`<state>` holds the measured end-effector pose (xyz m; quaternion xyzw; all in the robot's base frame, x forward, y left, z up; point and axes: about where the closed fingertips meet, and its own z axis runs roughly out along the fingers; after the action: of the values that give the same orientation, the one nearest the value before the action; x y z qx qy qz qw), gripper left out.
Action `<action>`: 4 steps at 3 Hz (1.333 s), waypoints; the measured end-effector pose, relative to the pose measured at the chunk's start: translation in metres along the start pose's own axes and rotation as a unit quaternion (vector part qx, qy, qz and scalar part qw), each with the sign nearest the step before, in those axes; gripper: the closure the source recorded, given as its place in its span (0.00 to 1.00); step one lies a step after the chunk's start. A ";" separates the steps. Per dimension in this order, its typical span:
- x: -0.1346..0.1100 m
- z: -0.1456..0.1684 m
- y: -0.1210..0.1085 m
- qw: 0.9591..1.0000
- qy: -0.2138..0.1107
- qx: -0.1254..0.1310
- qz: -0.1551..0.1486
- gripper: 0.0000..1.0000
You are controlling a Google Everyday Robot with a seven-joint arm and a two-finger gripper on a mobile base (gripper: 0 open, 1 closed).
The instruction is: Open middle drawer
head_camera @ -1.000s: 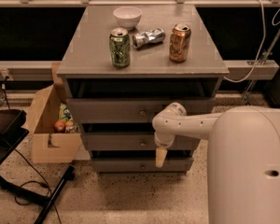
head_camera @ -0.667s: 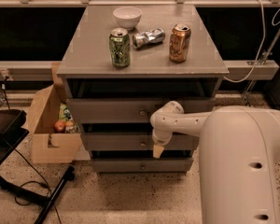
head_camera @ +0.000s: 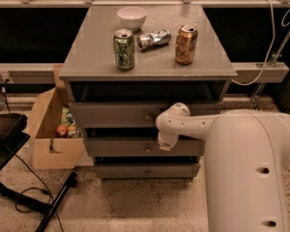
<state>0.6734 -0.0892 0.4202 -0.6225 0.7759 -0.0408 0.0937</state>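
The middle drawer (head_camera: 121, 148) is the second of three grey fronts in the cabinet, with a small brass knob (head_camera: 148, 149) at its centre. It sits in line with the drawer fronts above and below. My gripper (head_camera: 163, 144) hangs at the end of the white arm, pointing down. Its tip is in front of the middle drawer, just right of the knob. The arm's large white body (head_camera: 251, 173) fills the lower right of the view.
On the cabinet top (head_camera: 87, 62) stand a green can (head_camera: 124, 49), an orange can (head_camera: 186, 44), a crushed silver can (head_camera: 153, 38) and a white bowl (head_camera: 132, 17). An open cardboard box (head_camera: 46, 129) stands to the left of the cabinet. A black stand (head_camera: 19, 192) lies at the lower left.
My gripper has stayed in front of the middle drawer, close to the knob. The arm fills more of the view.
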 end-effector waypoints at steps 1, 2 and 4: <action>0.000 -0.002 0.000 1.000 0.000 0.000 0.000 0.95; 0.000 -0.004 -0.001 1.000 0.000 0.000 0.000 1.00; 0.000 -0.010 0.000 1.000 0.000 -0.002 -0.001 1.00</action>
<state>0.6714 -0.0902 0.4304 -0.6231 0.7756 -0.0400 0.0924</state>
